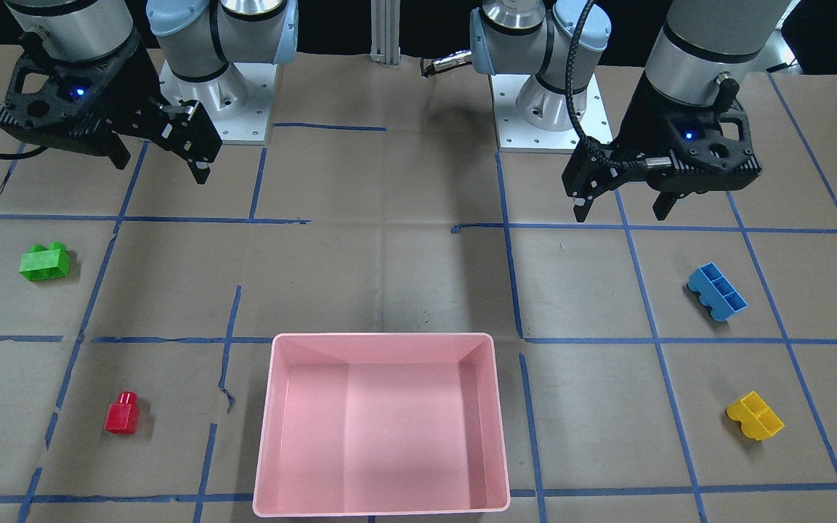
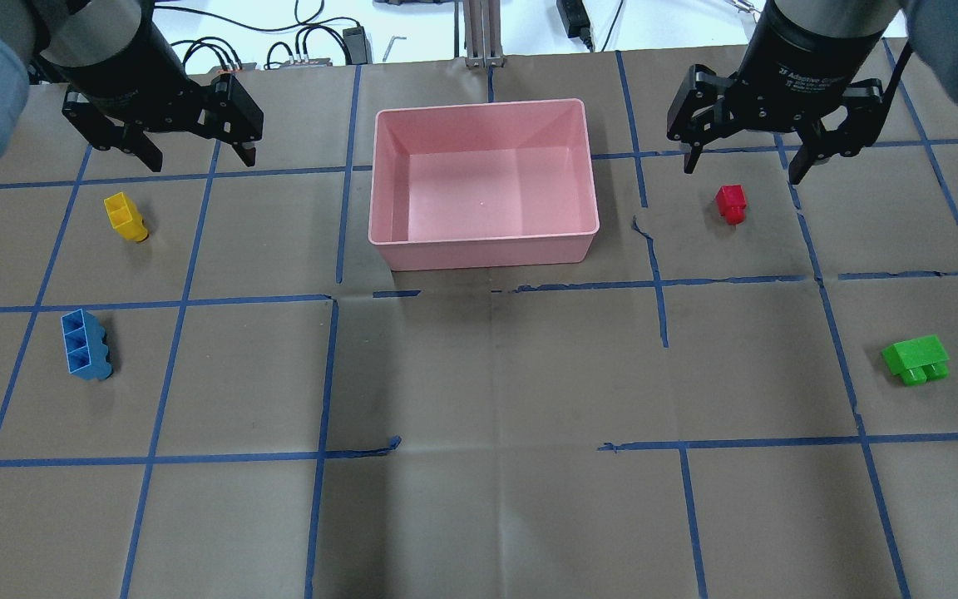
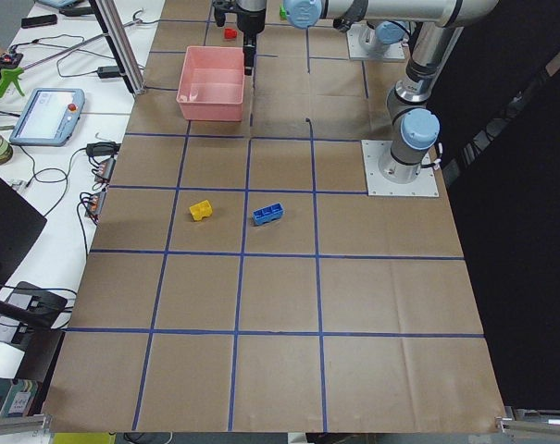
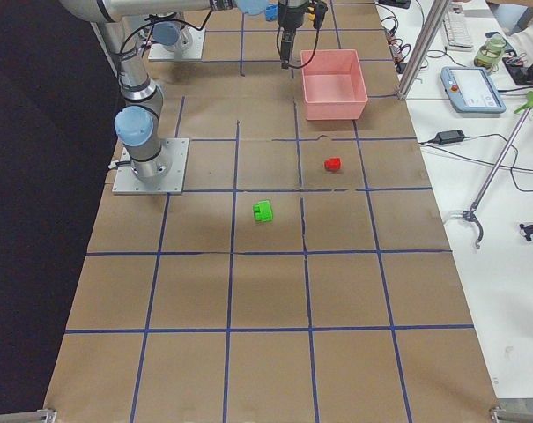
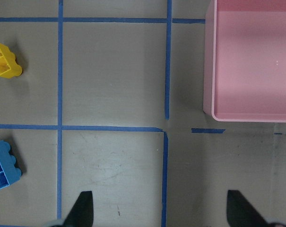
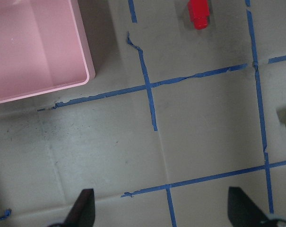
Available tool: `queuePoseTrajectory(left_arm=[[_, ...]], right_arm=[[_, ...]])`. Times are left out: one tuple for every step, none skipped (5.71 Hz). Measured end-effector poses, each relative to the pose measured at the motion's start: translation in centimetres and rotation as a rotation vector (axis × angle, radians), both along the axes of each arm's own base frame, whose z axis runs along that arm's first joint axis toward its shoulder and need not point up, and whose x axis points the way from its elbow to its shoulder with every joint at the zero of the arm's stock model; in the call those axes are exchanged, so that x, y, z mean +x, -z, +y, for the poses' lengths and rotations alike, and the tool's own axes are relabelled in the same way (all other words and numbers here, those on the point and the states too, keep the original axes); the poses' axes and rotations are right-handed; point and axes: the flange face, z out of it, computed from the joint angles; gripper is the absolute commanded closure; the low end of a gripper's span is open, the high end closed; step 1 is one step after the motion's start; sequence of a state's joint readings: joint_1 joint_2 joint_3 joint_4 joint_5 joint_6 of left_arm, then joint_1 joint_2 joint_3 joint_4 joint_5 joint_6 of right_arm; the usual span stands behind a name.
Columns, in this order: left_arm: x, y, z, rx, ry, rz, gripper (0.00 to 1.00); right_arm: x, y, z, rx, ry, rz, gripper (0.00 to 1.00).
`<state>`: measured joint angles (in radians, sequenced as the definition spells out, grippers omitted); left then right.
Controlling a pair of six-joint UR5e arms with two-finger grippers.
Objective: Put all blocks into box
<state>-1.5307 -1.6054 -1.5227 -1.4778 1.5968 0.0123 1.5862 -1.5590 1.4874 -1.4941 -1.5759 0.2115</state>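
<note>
The pink box (image 2: 479, 191) stands empty at the table's middle, on the side far from the robot. The yellow block (image 2: 124, 216) and the long blue block (image 2: 86, 344) lie on the table to its left, hollow side up. My left gripper (image 2: 200, 164) hangs open and empty above the table between the yellow block and the box. The red block (image 2: 731, 204) and the green block (image 2: 916, 359) lie to the right of the box. My right gripper (image 2: 742, 173) is open and empty, high above the table, on my side of the red block. The left wrist view shows the box's rim (image 5: 213, 113).
Brown paper with blue tape grid lines (image 2: 329, 374) covers the table. Both arm bases (image 1: 215, 102) stand at the robot's edge. Cables and devices (image 2: 313, 58) lie beyond the far edge, behind the box.
</note>
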Motion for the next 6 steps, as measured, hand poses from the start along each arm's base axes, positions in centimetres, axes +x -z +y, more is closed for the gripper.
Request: queuePoseTrajectory(left_arm=[[0.0, 0.1, 0.0, 0.003, 0.001, 0.0, 0.01], [0.1, 0.4, 0.0, 0.007, 0.001, -0.001, 0.01], [0.3, 1.1, 0.2, 0.018, 0.002, -0.001, 0.01], [1.1, 2.3, 0.1, 0.043, -0.006, -0.002, 0.01], [3.8, 4.3, -0.2, 0.083, -0.053, -0.015, 0.01], [8.7, 6.2, -0.5, 0.123, -0.14, -0.03, 0.01]], right_arm=[[0.0, 0.0, 0.0, 0.0, 0.0, 0.0, 0.01], [0.0, 0.0, 0.0, 0.0, -0.001, 0.0, 0.01], [0.0, 0.0, 0.0, 0.002, -0.001, 0.0, 0.0], [0.0, 0.0, 0.1, 0.006, -0.003, 0.001, 0.0], [-0.1, 0.0, 0.1, 0.01, -0.004, 0.003, 0.0], [-0.5, -0.1, -0.1, 0.008, 0.001, 0.007, 0.0]])
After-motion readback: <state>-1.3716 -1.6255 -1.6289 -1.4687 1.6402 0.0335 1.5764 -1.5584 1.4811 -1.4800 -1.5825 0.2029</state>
